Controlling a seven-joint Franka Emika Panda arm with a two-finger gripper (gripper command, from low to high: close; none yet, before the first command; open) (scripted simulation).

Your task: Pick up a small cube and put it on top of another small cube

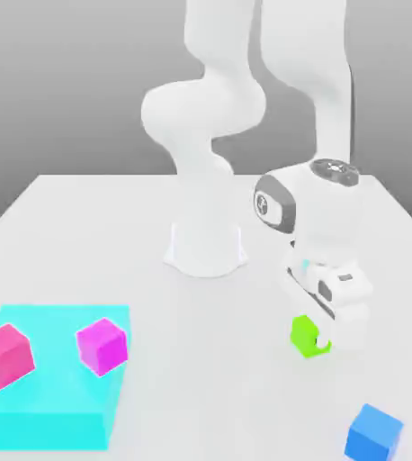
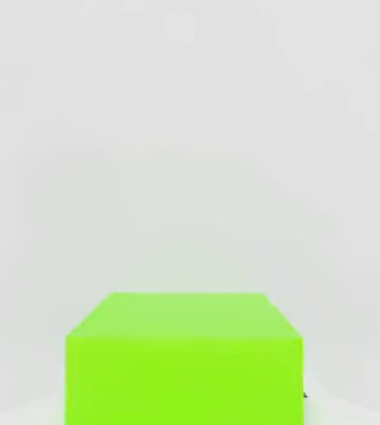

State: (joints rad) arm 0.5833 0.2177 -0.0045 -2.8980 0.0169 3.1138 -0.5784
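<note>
We see a magenta cube [image 1: 102, 348] on a cyan slab [image 1: 49, 420] and a blue cube [image 1: 372, 437] on the pale tabletop [image 1: 219, 396].

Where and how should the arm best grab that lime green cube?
Probably by two opposite upright side faces, coming straight down from above: the green cube has flat faces and sits flat on the table, and the gripper is already down at it, pointing downward.
</note>
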